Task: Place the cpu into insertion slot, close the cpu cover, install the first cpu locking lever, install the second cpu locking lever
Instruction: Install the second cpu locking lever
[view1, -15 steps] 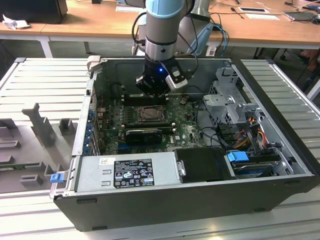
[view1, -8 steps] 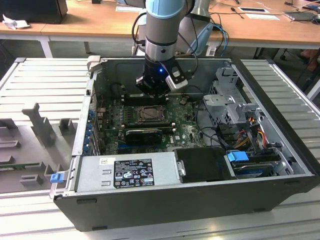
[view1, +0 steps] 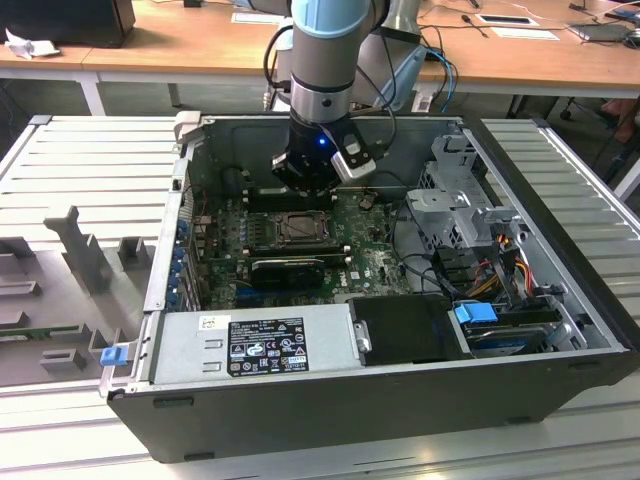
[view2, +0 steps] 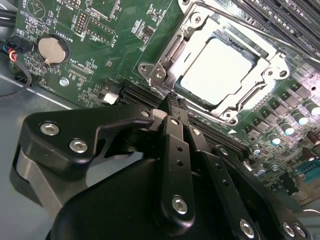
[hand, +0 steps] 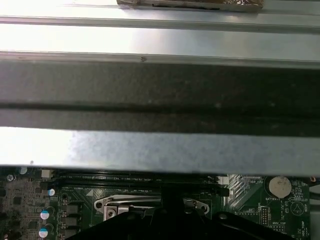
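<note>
Both jaws together, empty — tips just beside cpu cover (view2: 220, 75).

arm (view1: 322, 60): grey-blue, silver | hand (view2: 172, 107): black, silver screws

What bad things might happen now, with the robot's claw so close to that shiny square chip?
The black gripper, fingers shut, sits right at the edge of the silver metal cpu cover, closed over the pale square cpu. A slip might scratch the green circuit board. It could also knock the black slots beside the fingertips.
</note>
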